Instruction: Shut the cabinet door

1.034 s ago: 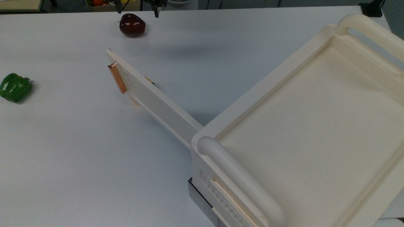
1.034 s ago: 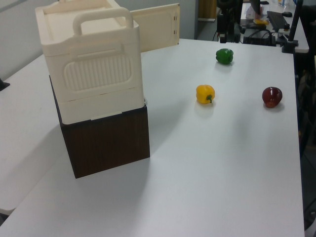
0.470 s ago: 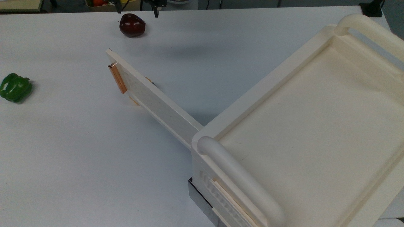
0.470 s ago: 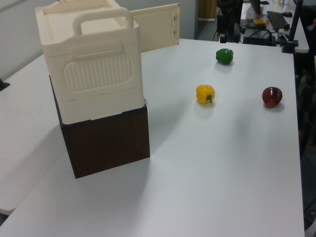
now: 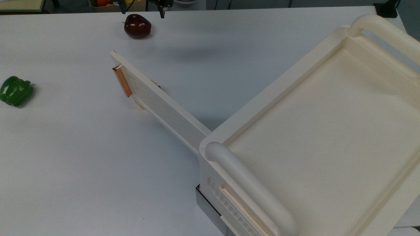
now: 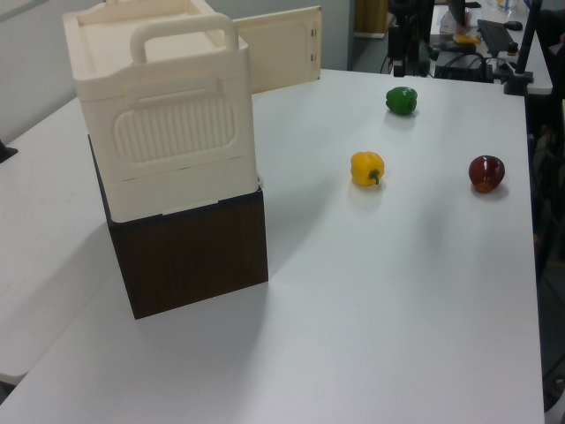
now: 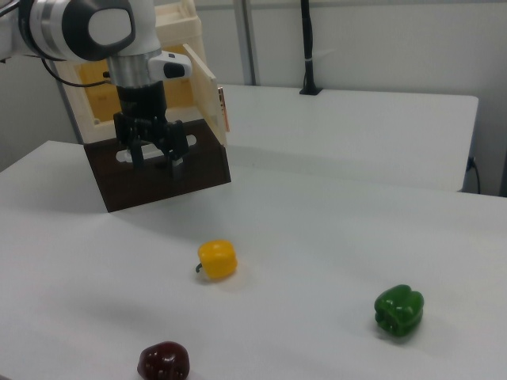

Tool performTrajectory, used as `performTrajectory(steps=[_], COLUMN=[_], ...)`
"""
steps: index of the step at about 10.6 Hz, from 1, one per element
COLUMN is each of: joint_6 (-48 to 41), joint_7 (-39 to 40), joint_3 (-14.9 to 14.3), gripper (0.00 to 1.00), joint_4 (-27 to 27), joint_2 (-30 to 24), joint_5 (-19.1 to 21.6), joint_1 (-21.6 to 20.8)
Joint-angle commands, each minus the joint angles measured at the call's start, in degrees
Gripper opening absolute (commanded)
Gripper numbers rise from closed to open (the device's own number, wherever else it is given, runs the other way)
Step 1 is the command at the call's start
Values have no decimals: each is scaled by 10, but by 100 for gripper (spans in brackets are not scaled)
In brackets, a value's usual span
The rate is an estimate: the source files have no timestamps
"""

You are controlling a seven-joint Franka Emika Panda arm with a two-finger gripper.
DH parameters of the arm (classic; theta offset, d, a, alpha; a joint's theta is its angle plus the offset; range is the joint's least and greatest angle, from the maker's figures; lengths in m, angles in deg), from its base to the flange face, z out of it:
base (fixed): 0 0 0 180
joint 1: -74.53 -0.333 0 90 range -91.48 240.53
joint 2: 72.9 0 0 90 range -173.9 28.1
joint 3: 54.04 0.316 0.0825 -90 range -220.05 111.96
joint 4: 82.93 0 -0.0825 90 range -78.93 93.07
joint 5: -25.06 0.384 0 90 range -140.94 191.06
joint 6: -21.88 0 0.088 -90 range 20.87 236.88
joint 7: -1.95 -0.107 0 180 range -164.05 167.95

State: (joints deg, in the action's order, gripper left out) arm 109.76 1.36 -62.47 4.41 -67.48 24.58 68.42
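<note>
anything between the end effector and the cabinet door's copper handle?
Nothing. In the right view the end effector hangs open in the air beside the cream-white cabinet door; the gap to its copper-orange bar handle is bare.

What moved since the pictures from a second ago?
Nothing visibly moved. The cabinet door is swung as wide open as before, and the peppers and the gripper look unchanged, with nothing in its open fingers.
</note>
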Motion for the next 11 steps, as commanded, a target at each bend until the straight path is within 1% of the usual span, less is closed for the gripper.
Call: performTrajectory(steps=[1,7,8,9,11], joint_6=[-11,-15,-19,-26,-36], joint_7=[-6,1,3,9,36], joint_3=[0,1,0,1,1], gripper=[100,100,98,79,28], joint_4=[6,8,9,9,11], joint_2=[-9,-9,-9,-9,-11], joint_5=[-6,0,0,0,1], joint_1=[1,0,-1,-2,-1])
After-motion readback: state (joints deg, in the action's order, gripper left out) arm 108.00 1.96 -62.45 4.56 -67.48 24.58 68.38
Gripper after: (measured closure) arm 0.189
